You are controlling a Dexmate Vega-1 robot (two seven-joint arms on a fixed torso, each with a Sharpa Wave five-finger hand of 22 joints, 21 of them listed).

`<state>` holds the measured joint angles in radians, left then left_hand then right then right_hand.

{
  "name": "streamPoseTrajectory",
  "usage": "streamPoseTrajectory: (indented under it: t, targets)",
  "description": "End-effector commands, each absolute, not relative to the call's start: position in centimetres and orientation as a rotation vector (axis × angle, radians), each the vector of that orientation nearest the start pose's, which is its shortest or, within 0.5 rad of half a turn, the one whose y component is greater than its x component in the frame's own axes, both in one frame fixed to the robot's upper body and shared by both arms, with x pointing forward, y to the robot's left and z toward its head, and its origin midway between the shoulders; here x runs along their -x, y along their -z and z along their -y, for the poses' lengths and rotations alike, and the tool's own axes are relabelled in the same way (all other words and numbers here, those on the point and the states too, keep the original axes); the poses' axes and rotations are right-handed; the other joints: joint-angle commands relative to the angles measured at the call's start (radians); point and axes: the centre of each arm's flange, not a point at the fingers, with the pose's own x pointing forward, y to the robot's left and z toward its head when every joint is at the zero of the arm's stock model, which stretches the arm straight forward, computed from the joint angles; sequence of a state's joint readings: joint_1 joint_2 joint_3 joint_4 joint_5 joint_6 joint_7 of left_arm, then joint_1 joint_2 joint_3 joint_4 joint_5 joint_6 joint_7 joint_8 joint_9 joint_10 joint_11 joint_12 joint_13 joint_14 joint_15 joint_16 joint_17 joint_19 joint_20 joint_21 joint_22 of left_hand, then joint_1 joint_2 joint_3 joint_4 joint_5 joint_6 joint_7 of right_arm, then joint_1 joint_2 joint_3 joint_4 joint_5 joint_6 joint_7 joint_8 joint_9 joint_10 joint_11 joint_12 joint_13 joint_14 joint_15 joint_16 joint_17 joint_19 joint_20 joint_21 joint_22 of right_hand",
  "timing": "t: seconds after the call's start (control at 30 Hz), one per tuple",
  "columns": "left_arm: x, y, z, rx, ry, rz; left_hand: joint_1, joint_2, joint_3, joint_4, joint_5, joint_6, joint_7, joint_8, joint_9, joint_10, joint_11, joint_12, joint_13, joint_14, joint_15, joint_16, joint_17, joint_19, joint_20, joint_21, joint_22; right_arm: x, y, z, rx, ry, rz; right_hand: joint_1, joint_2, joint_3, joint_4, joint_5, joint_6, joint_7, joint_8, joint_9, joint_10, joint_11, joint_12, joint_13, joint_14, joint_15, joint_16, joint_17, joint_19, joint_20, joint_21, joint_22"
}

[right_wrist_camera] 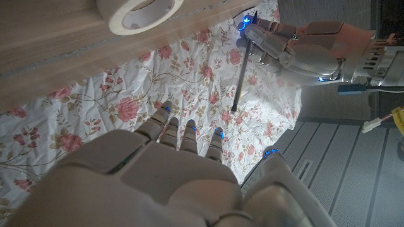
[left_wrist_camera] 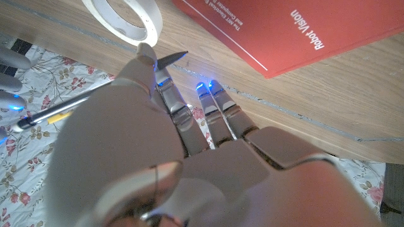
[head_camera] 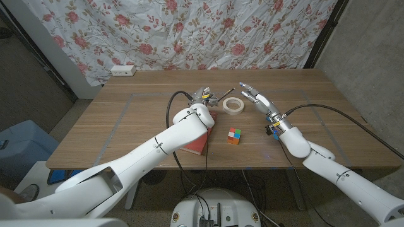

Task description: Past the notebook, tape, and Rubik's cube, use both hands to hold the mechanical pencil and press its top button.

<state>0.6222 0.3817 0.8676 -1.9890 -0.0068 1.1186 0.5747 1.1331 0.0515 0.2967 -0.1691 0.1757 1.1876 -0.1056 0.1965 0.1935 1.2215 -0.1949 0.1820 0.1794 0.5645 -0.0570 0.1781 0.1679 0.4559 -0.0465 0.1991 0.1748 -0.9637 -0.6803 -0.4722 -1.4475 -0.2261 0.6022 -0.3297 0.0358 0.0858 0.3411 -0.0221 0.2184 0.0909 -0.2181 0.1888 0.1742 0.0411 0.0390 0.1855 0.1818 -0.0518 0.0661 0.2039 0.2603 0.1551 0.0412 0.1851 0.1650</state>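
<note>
My left hand [head_camera: 203,98] is raised just above the table past the red notebook [head_camera: 197,144] and pinches the mechanical pencil [head_camera: 226,94], whose free end points toward my right hand. In the left wrist view the pencil [left_wrist_camera: 63,113] runs across my left hand [left_wrist_camera: 170,132], over the table edge and the floral curtain. My right hand [head_camera: 257,99] hovers a short way from that end with fingers spread, holding nothing. The right wrist view shows my right hand [right_wrist_camera: 170,176] facing my left hand [right_wrist_camera: 303,47], which holds the pencil [right_wrist_camera: 241,75]. The tape roll [head_camera: 233,104] lies between the hands, and the Rubik's cube [head_camera: 235,135] sits nearer.
A white power strip [head_camera: 123,70] lies at the table's far left edge, in front of the floral curtain [head_camera: 189,31]. Black cables trail from both wrists across the table. Bare wood stretches to the left and right of the hands.
</note>
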Motion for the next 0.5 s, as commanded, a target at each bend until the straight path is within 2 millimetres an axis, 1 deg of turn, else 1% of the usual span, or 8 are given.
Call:
streamPoseTrajectory:
  t: [0.03,0.5]
  targets:
    - [-55.51,-1.71,-6.44,-0.807,-0.216,0.298,-0.002,0.011,-0.003,0.003,0.006,0.002,0.003,0.005,0.001,0.030,-0.025,0.005,0.002,0.009,-0.164,0.001,0.001,0.008,-0.040,0.004,0.002,-56.87,6.13,23.23,0.800,-0.183,1.016,0.003,0.026,0.000,0.006,0.007,0.003,-0.004,0.000,0.004,0.001,-0.005,0.006,0.001,-0.004,0.002,0.010,0.003,-0.005,-0.001,0.003,0.005]
    - [-55.83,-1.74,-6.35,-0.806,-0.209,0.296,-0.002,0.012,-0.005,0.003,0.006,0.001,0.003,0.005,0.001,0.030,-0.025,0.005,0.002,0.010,-0.164,0.001,0.001,0.008,-0.040,0.004,0.002,-56.97,6.26,22.57,0.796,-0.217,1.011,0.003,0.027,0.000,0.008,0.007,0.010,-0.004,0.002,0.004,-0.001,-0.005,0.006,0.001,-0.006,0.001,0.011,0.003,-0.009,-0.004,0.002,0.005]
